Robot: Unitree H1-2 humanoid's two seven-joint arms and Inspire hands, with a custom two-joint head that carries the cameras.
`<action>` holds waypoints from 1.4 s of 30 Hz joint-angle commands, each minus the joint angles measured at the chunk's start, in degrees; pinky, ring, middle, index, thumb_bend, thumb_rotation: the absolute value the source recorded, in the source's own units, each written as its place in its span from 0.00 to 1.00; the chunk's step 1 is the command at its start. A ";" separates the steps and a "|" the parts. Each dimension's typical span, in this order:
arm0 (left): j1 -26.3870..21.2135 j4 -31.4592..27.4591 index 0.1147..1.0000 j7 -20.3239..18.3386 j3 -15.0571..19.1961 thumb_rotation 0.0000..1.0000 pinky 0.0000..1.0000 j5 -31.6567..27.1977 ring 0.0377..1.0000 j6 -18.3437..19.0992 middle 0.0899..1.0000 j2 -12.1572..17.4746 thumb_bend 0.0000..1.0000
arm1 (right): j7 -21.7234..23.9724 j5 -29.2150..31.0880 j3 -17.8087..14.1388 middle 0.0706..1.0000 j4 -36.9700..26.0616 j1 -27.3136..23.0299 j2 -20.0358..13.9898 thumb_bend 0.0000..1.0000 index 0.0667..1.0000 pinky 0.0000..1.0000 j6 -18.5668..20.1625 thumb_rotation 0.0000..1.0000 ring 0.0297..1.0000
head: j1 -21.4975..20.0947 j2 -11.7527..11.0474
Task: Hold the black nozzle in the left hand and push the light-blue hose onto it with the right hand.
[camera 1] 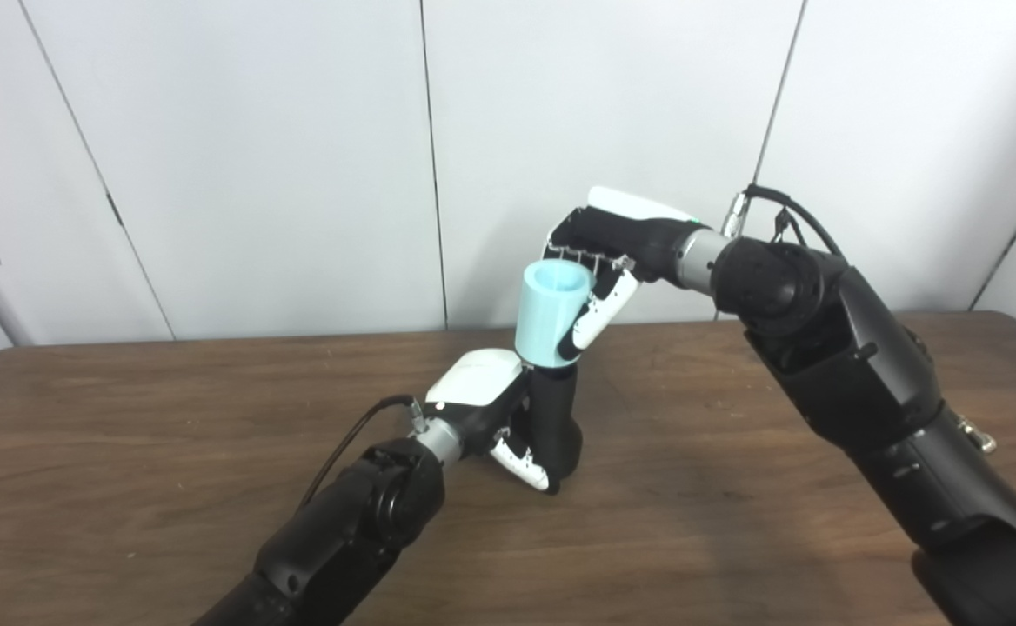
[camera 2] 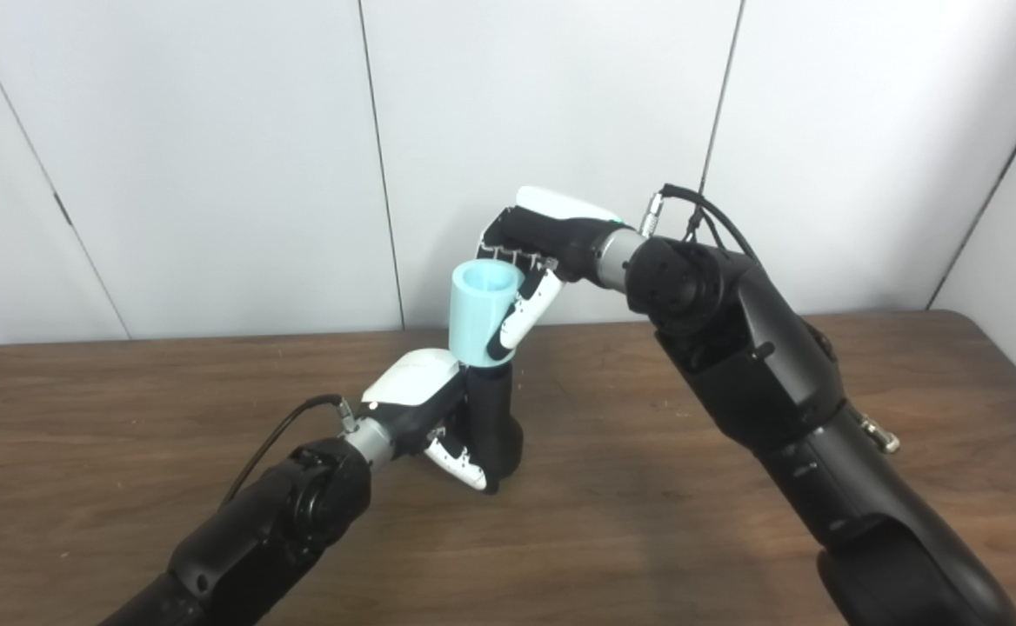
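The wooden table (camera 1: 212, 417) lies below both hands, and the right hand (camera 1: 612, 252) reaches in from the far right with its wrist bent down, fingers wrapped around the light-blue hose (camera 1: 551, 313) so its bore faces up. Directly beneath it the left hand (camera 1: 499, 409) clasps the black nozzle (camera 1: 553, 417) upright, probably to brace it against the push. The hose's lower rim sits over the nozzle's top; how deep it is seated is hidden.

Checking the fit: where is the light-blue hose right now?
Centre of both views, above the table: the light-blue hose sits atop the upright black nozzle, gripped by the right hand, directly over the left hand.
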 commanded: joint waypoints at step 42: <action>5.22 2.93 0.41 -10.79 -5.79 0.00 0.55 3.62 0.52 3.62 0.45 -0.27 0.53 | -2.34 -0.53 1.79 0.45 -0.78 2.31 1.19 0.52 0.43 0.42 -1.29 0.00 0.46 | 1.31 1.78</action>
